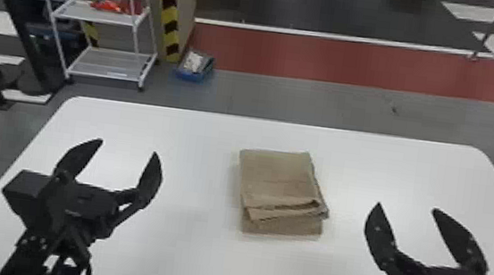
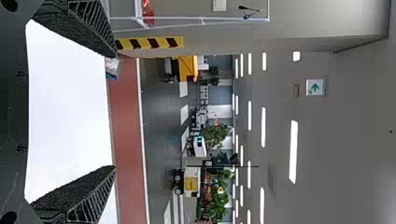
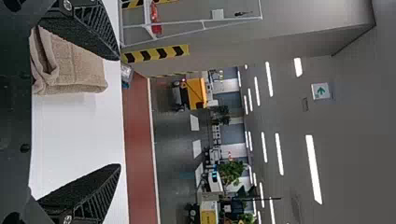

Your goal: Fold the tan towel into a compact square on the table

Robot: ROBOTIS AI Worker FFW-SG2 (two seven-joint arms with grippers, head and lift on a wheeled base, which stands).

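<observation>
the tan towel lies folded on the white tabletop, just right of centre in the head view. the left gripper and right gripper are spread and empty, towards the lower corners. any last tidying wants a light pinch on the skewed flap, eased square over the bottom layer without dragging the stack. the head view gives the towel's outline; the right wrist view, the thick, gaping fold.

The tan towel lies folded into a compact, slightly uneven stack on the white counter, its near edge showing loose, staggered layers.
</observation>
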